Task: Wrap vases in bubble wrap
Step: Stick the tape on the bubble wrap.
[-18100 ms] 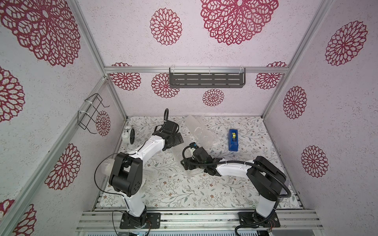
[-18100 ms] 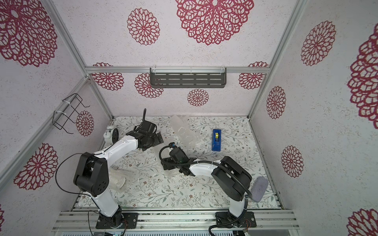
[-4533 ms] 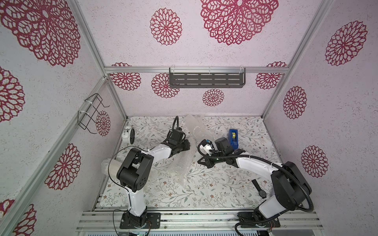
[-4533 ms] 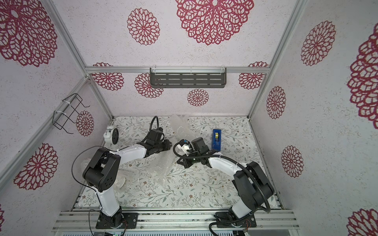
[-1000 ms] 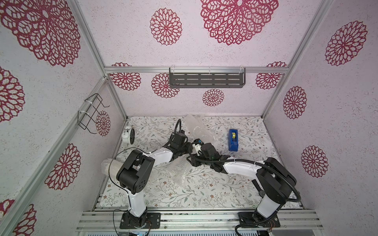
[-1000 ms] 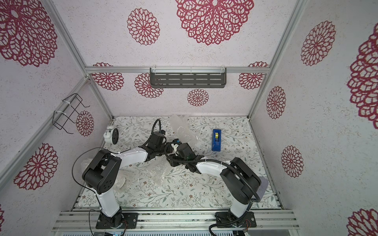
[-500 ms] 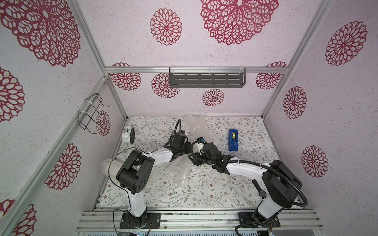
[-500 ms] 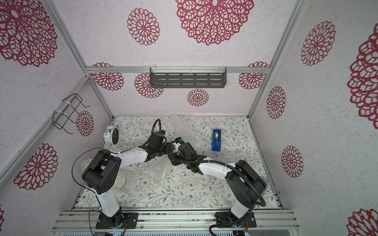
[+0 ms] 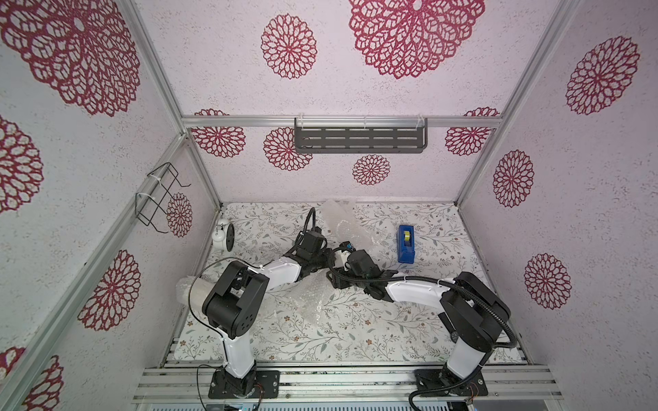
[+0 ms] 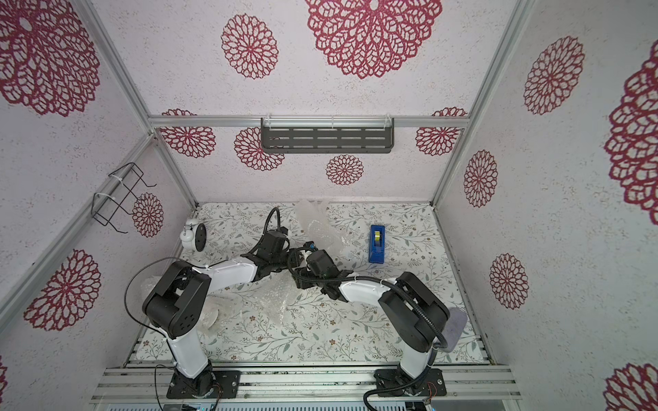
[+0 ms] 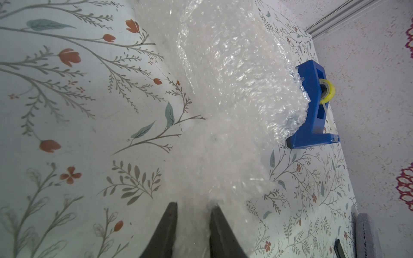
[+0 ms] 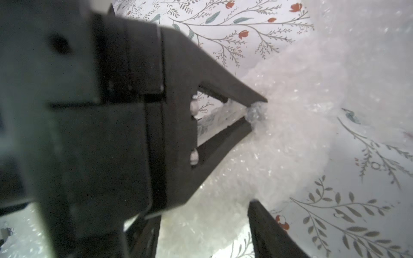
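Left pincer (image 11: 194, 206) clenched on a fold of bubble wrap (image 11: 234, 89). The right wrist view shows its tips pinching the crinkled edge. Right pincer (image 12: 204, 212) released, fingers wide apart, wrap lying between and beyond them, just beside the left pincer. Both meet mid-surface (image 9: 356, 331), a little toward the far edge.

The held sheet runs on to the far edge, its rim near the blue tape dispenser (image 9: 406, 243). Second sheet (image 9: 309, 299) lies crumpled at the centre. Wrapped bundle (image 9: 184, 289) at the left edge, contents unclear. Alarm clock (image 9: 222, 235) in the far-left corner.
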`<state>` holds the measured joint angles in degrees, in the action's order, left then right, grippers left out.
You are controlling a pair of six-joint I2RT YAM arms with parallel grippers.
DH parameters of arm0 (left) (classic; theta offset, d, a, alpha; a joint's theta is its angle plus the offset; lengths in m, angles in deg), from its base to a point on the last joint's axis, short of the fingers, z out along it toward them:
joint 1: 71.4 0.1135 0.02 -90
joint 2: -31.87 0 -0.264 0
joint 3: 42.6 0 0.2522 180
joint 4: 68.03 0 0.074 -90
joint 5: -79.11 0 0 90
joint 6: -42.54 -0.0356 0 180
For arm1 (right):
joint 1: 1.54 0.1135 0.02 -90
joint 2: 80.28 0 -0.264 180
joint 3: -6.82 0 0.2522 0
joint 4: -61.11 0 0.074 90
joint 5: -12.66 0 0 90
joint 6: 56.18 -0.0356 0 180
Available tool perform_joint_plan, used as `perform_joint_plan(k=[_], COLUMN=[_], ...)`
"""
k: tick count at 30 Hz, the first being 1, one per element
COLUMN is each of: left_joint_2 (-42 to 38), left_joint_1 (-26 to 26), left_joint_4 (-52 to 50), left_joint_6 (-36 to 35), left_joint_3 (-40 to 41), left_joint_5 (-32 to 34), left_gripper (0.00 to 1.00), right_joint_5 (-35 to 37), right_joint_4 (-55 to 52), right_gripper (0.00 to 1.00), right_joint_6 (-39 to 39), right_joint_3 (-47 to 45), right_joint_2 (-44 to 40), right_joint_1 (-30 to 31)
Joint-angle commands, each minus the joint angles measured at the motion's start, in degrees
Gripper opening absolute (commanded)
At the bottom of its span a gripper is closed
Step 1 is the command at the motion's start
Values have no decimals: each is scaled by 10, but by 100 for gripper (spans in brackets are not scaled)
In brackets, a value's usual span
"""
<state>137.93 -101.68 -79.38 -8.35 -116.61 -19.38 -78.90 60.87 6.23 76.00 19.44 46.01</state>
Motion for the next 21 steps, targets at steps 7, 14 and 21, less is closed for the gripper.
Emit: perform_joint_plan(k=[7,14,21], left_joint_2=[16,16,18], left_joint_1=[-14,-14,-14], left_joint_4=[-119,-121,-126], left_joint_6=[1,2,1], left_joint_3=[33,30,27], left_joint_5=[-18,-16,-12], left_gripper=[26,26,25], right_joint_5=[-5,24,62], right_joint_4=[48,23,-4], right_gripper=[70,71,71], right_joint_6=[-25,-26,-15], right_joint_3=[13,11,13], right_joint_2=[-6,-4,-28], right_joint_1=[9,33,38])
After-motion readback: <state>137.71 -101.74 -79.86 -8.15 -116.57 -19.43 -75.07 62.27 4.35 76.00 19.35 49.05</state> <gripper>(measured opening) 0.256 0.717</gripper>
